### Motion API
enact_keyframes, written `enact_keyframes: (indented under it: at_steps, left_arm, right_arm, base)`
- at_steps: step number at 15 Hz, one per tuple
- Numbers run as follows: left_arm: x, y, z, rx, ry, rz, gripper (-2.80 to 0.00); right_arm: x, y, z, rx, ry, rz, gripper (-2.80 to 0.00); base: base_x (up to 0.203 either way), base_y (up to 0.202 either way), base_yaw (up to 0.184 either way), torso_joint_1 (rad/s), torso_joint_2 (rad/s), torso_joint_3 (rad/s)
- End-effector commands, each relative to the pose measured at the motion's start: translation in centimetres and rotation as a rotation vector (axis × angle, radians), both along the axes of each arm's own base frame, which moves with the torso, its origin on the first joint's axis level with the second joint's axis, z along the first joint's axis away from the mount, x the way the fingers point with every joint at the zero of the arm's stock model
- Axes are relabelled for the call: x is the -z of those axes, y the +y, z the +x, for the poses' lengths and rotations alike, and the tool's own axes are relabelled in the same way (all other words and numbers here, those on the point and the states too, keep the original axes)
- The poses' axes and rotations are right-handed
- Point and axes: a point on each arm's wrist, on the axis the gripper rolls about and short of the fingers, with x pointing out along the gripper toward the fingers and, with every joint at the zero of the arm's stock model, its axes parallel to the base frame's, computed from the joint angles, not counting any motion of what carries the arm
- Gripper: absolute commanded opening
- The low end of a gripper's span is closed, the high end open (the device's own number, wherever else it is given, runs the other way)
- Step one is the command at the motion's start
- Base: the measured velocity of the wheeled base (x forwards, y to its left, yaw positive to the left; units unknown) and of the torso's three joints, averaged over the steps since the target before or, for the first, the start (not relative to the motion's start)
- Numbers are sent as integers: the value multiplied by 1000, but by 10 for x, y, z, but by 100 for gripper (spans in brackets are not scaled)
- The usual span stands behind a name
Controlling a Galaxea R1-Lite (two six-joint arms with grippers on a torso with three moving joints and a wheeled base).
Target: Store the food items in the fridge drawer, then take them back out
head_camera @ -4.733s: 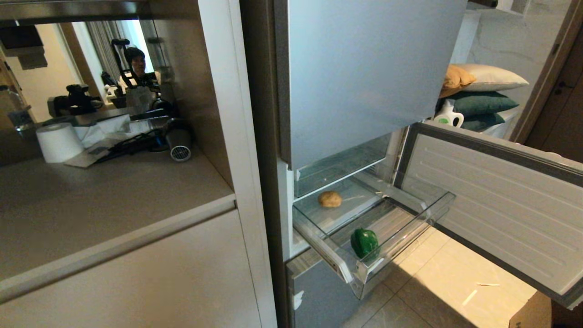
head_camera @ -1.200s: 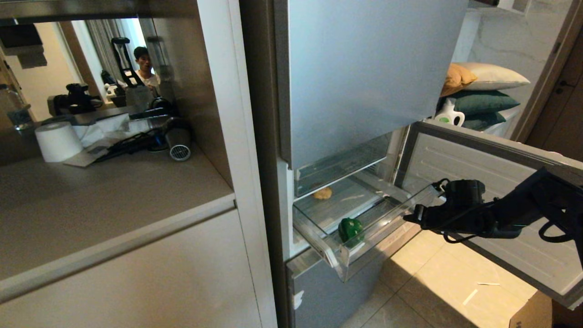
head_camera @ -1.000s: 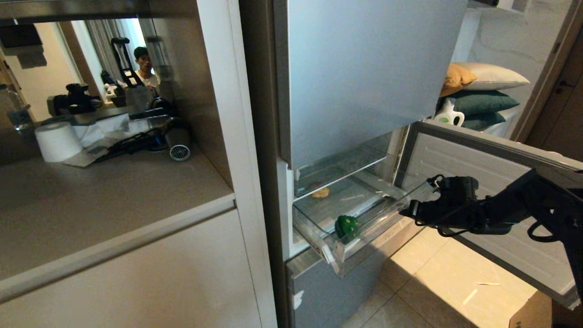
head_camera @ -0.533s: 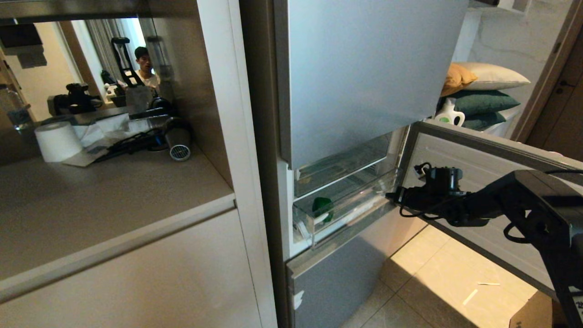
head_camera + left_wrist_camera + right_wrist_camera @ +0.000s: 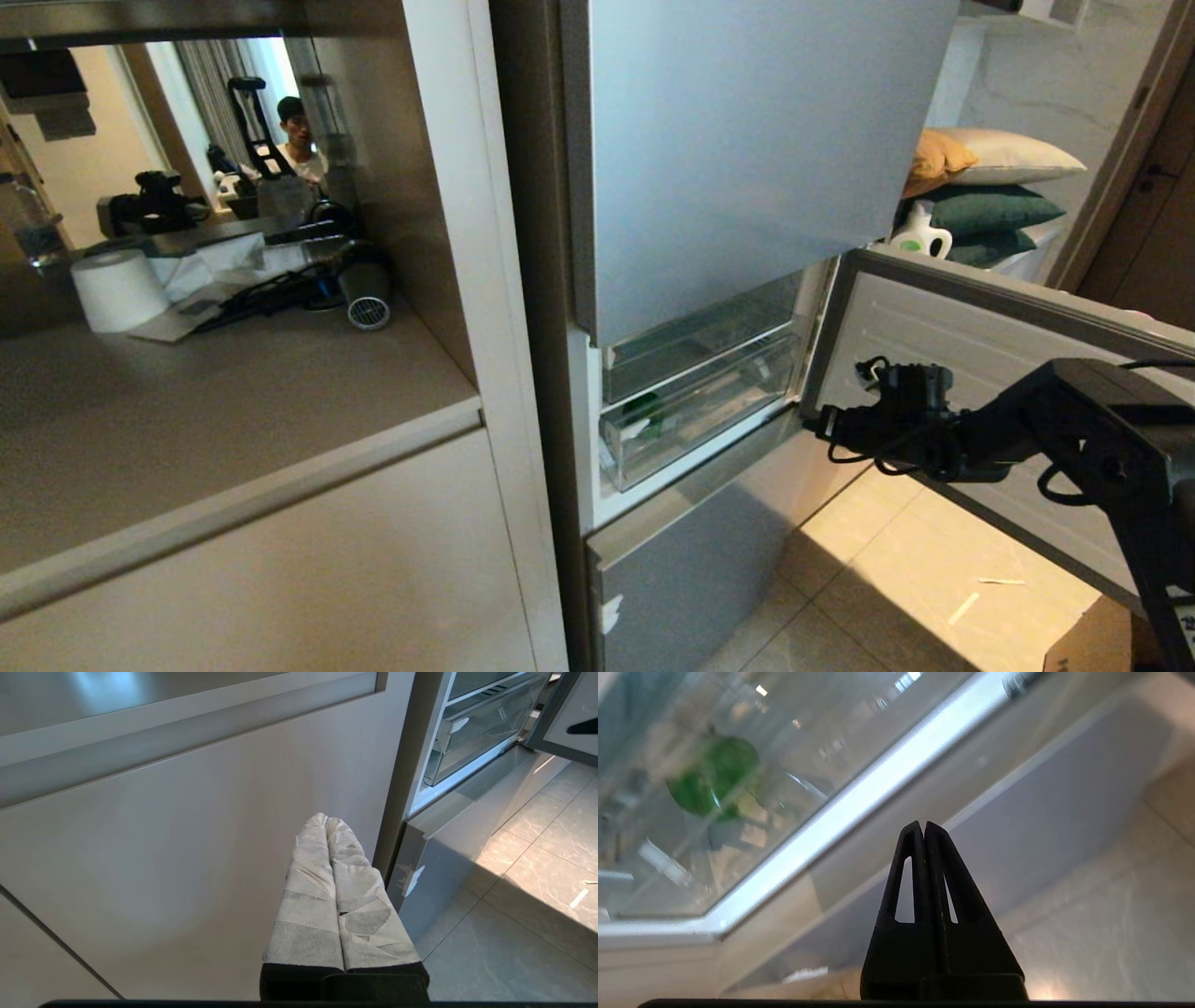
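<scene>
Showing the drawer pushed in

The fridge drawer [image 5: 700,420] sat in the fridge with the green pepper [image 5: 712,774] inside. Just beside its corner, the right gripper [image 5: 810,425] had fingers pressed together, empty. The left gripper [image 5: 327,821] was likewise pressed together.

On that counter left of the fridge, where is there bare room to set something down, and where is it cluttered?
The counter is bare across its front and middle, from the front lip back toward the fridge-side wall. The clutter sits at the back: a paper roll, crumpled paper, and a cord and dark round device. The drawer is pushed in, so no room there.
</scene>
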Motion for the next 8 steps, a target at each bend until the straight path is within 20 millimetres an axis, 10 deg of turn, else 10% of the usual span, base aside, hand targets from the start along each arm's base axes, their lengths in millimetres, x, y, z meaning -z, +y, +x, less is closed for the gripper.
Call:
enact_keyframes:
  at_steps: [1, 8]
  left_arm:
    - [0, 0, 0, 0, 1, 0, -280]
    - [0, 0, 0, -2, 1, 0, -280]
  right_arm:
    - [11, 0, 9, 0, -10, 6, -280]
    - [33, 6, 39, -9, -80, 16, -280]
  base:
    - [0, 0, 0, 0, 0, 0]
    - [0, 0, 0, 0, 0, 0]
